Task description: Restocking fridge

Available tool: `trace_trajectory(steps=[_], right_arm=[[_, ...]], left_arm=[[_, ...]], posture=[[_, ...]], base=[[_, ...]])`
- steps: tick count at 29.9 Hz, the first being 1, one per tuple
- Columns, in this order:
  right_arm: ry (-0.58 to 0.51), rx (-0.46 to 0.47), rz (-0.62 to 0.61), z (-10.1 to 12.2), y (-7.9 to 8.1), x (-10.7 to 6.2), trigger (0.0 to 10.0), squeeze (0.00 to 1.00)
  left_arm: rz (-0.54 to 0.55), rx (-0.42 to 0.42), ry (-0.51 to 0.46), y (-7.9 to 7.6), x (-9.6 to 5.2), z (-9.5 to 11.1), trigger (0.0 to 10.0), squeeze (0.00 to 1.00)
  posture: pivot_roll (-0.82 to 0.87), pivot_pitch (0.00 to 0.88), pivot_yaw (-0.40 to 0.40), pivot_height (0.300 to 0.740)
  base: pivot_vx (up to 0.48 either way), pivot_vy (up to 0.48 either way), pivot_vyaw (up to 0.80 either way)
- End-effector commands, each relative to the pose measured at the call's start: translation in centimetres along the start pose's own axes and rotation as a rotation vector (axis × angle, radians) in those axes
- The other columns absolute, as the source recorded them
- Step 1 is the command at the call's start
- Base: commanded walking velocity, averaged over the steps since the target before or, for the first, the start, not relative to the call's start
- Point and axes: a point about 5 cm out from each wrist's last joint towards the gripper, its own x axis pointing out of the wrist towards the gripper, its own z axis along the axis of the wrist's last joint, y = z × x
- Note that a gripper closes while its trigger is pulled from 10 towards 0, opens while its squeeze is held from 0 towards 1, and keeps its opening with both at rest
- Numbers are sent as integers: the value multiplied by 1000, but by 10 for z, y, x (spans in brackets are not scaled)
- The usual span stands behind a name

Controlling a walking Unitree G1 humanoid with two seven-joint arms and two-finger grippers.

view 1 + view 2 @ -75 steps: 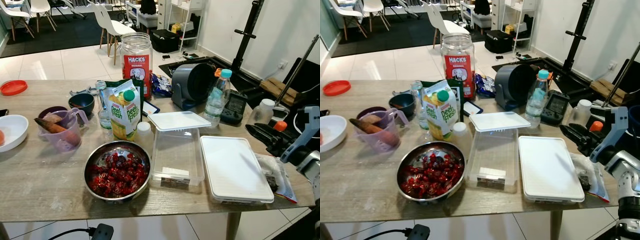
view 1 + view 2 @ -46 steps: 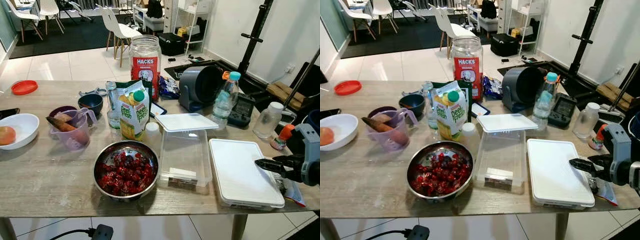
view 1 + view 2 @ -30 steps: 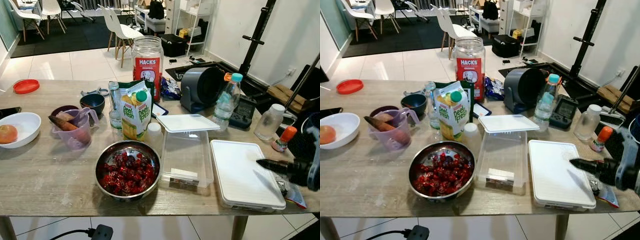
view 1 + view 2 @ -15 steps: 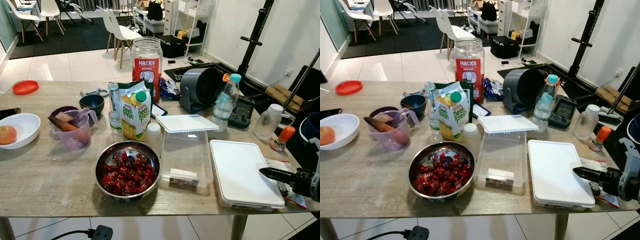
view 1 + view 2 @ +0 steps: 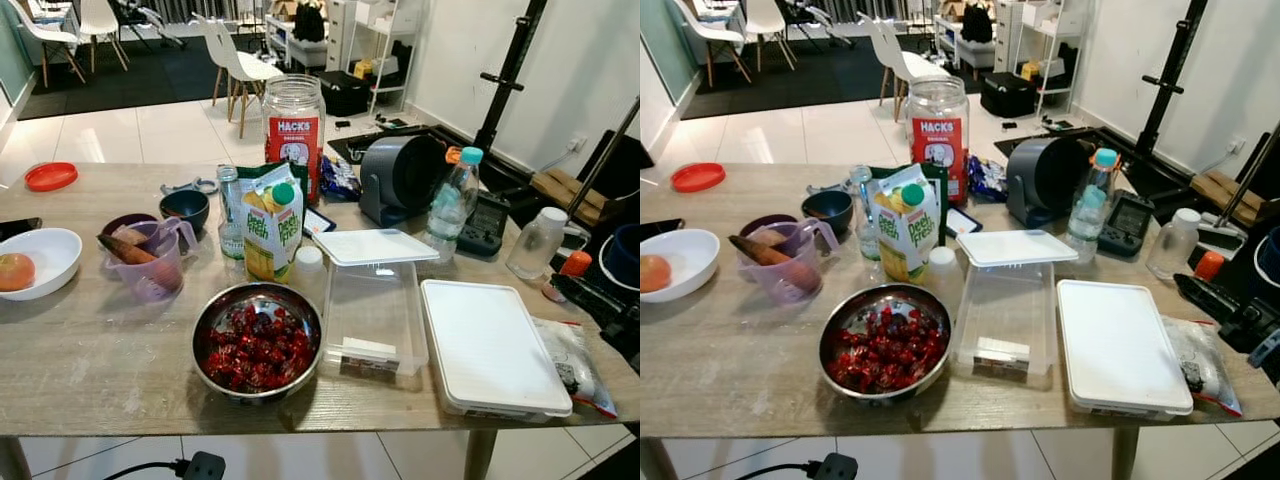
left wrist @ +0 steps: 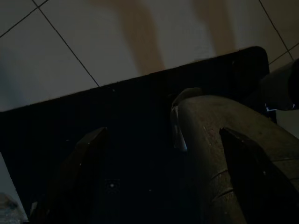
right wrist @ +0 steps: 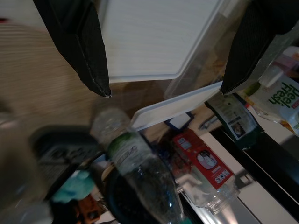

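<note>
A: Where is the right gripper [image 5: 1200, 290] seen?

B: At the table's right edge, low, just beside the small orange-capped bottle [image 5: 574, 263]. In the right wrist view both black fingers [image 7: 77, 44] are seen spread wide with nothing held between them; past them the closed box, the water bottle and the sweets jar are seen.

A: The closed box?

B: A flat rectangular white plastic container with lid on [image 5: 492, 345], laid on the pale wood-grain table [image 5: 90, 350] at the right front. Its long axis is run front to back, the near end turned slightly rightward. Smooth matte lid, rounded corners. A clear plastic bag with dark contents [image 5: 575, 365] is lain just beside it on the right.

A: What is noted to its left?

B: A clear open tub [image 5: 372, 320], long axis likewise front to back, with its white lid [image 5: 373, 245] propped askew across the far rim. Next, a shiny steel bowl of red-wrapped sweets. Behind it an upright juice carton [image 5: 272, 230], green cap on top.

A: Further back?

B: A clear water bottle with teal cap [image 5: 449, 205], upright, and a tall transparent Hacks jar [image 5: 293, 135] with red label.

A: The left gripper [image 6: 166, 175]?

B: Seen in the dark left wrist view above a black mat and pale tiles. Fingers [image 6: 74, 172] are held apart, nothing gripped.
</note>
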Motion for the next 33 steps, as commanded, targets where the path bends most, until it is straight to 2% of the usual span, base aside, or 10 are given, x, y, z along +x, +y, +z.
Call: trace_trajectory(steps=[1, 8, 10, 11, 13, 26, 27, 33], right_arm=[[-20, -23, -4, 4, 1, 0, 10000, 0], [-3, -45, 11, -12, 11, 19, 10000, 0], [-3, -45, 11, -12, 11, 19, 10000, 0], [13, -74, 25, -16, 16, 27, 10000, 0], [12, -84, 31, -17, 20, 31, 10000, 0], [50, -166, 42, -24, 34, 47, 10000, 0], [70, -198, 57, -27, 40, 52, 10000, 0], [89, -242, 71, -29, 48, 59, 10000, 0]], left_arm=[[-16, 1, 62, -5, -1, -14, 10000, 0], [-9, 15, 67, -4, -1, -14, 10000, 0], [-9, 15, 67, -4, -1, -14, 10000, 0], [-7, 18, 69, -3, -1, -14, 10000, 0], [-7, 20, 70, -3, -1, -14, 10000, 0], [-8, 27, 76, -3, -1, -14, 10000, 0], [-10, 28, 76, -3, -1, -14, 10000, 0], [-12, 31, 76, -3, -1, -14, 10000, 0]], posture=[[-56, 0, -16, 740], [-54, 0, -12, 740], [-54, 0, -12, 740], [-55, 0, -9, 740], [-55, 0, -8, 740], [-57, 0, -9, 740], [-58, 0, -9, 740], [-57, 0, -15, 740]], base=[[0, 0, 0], [-268, 0, 0], [-289, 0, 0], [-296, 0, 0], [-300, 0, 0], [-303, 0, 0], [-307, 0, 0], [-305, 0, 0]])
